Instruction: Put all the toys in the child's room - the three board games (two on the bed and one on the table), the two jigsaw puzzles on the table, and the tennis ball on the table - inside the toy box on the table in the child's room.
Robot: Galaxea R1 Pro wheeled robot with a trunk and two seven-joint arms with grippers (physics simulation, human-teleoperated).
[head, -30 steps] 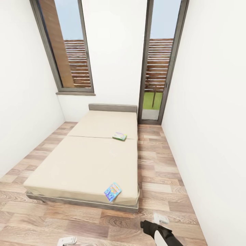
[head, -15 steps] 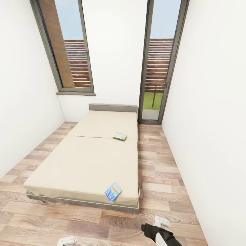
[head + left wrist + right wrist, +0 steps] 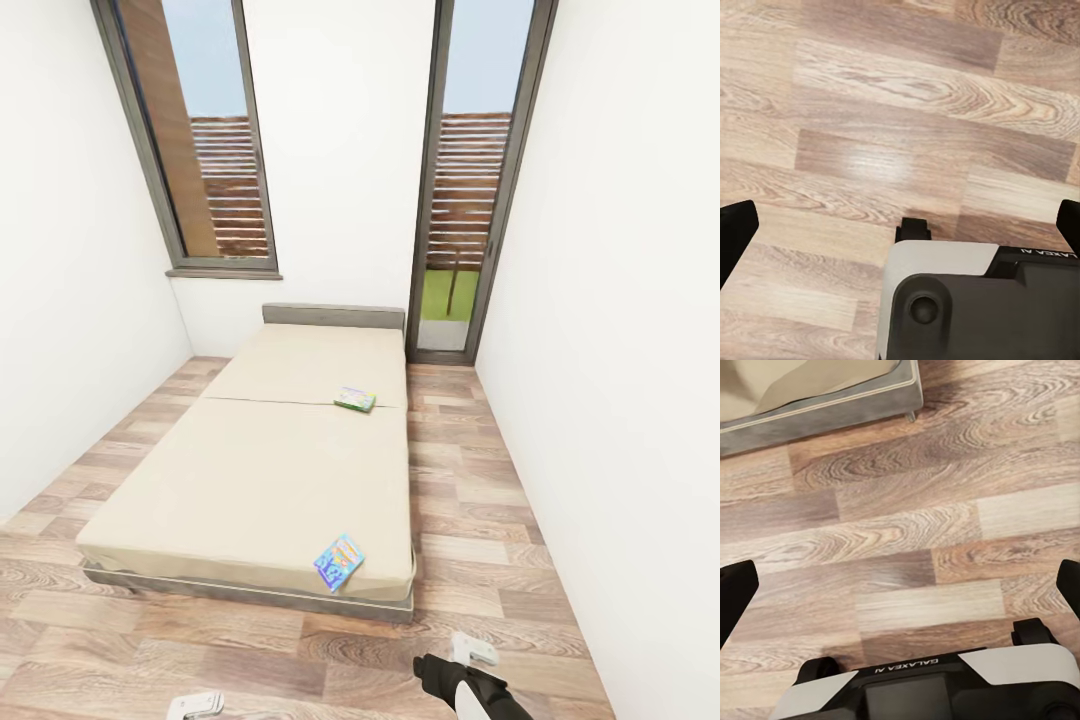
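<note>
Two board games lie on the bed (image 3: 250, 470). A green-and-white box (image 3: 354, 399) rests near the mattress's right edge, halfway up. A blue-and-yellow box (image 3: 339, 562) sits at the near right corner of the mattress. My right gripper (image 3: 472, 650) hangs low over the floor just in front of that corner, and its wrist view shows the gripper (image 3: 900, 585) open with wide-spread black fingertips (image 3: 735, 589) and the bed's grey frame corner (image 3: 832, 416). My left gripper (image 3: 195, 705) is at the bottom edge, open (image 3: 900, 217) above bare planks. The table and toy box are out of view.
Wood-plank floor (image 3: 470, 500) runs in a strip between the bed's right side and the white wall (image 3: 620, 400). A tall glass door (image 3: 465, 200) and a window (image 3: 205, 150) stand behind the grey headboard (image 3: 333, 316). More floor lies left of the bed.
The whole picture has shifted slightly, so the camera moved a little to the left. My right arm sits a bit lower in the view than a second ago.
</note>
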